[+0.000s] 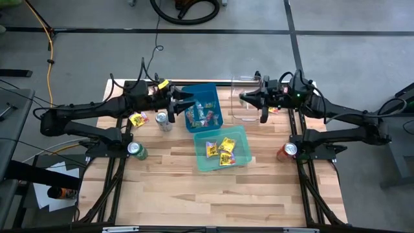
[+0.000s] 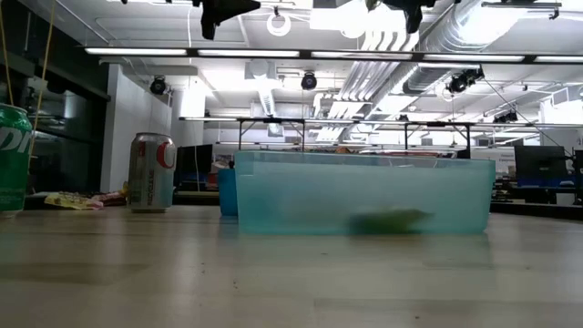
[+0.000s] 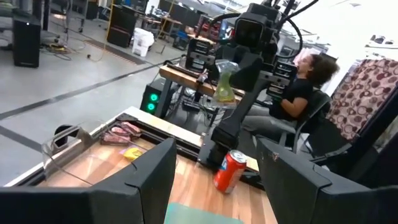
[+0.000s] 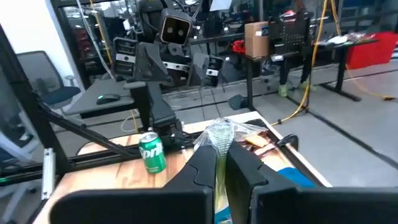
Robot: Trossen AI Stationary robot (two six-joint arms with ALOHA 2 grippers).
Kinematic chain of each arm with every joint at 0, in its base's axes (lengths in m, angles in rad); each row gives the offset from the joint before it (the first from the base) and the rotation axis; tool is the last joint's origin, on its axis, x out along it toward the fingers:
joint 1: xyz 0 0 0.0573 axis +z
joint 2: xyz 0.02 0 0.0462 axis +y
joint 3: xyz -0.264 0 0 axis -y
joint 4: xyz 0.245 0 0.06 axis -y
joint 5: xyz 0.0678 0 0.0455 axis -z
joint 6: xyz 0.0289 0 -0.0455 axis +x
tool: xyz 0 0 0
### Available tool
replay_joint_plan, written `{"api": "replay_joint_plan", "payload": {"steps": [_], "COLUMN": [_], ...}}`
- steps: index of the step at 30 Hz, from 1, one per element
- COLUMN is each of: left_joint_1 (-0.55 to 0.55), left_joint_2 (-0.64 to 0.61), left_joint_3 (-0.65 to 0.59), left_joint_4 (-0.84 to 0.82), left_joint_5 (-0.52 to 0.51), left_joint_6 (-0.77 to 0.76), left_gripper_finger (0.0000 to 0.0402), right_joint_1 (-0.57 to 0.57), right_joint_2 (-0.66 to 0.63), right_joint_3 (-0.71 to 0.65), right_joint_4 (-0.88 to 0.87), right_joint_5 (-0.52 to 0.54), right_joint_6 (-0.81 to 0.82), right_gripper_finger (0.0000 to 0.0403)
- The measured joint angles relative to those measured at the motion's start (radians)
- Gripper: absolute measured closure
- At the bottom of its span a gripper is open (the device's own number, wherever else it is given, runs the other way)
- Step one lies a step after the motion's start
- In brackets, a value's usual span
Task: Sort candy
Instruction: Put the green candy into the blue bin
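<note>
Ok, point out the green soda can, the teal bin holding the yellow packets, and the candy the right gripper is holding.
green soda can (image 4: 151, 153), right wrist view, on its printed side.
teal bin (image 1: 202, 162), high view, on its near left rim.
clear-wrapped green candy (image 4: 220, 139), right wrist view, on the wrapper above the shut fingers.

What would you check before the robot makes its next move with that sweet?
1. Right gripper shut on the green-wrapped candy: ok.
2. Candy lifted clear of the table: ok, the right gripper hangs high, beside the clear bin.
3. Left gripper open and holding nothing, over the dark blue bin: ok.
4. Teal bin with yellow packets free of arms: ok.
5. Which bin this candy belongs in: cannot tell.
6. Silver can clear of the right arm's path: ok.
</note>
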Motion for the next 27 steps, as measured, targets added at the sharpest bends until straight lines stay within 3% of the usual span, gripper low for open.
{"api": "replay_joint_plan", "payload": {"steps": [8,20,24,27], "left_joint_1": [-0.001,0.003,0.002,0.002], "left_joint_2": [-0.038,-0.081,-0.081,-0.081], "left_joint_3": [0.001,0.001,0.001,0.001], "left_joint_4": [0.02,0.002,-0.026,-0.046], "left_joint_5": [-0.032,-0.07,-0.07,-0.07], "left_joint_6": [-0.023,0.036,0.036,0.033], "left_gripper_finger": [0.0191,0.0191,0.0191,0.0191], "right_joint_1": [0.012,0.052,0.049,0.048], "right_joint_2": [0.08,0.545,0.682,0.769], "right_joint_3": [0.0,0.0,0.036,0.089], "right_joint_4": [0.045,0.49,0.477,0.448], "right_joint_5": [-0.02,0.057,0.101,0.104], "right_joint_6": [0.118,0.215,0.259,0.282], "right_gripper_finger": [0.0396,0.0395,0.0379,0.0341]}}
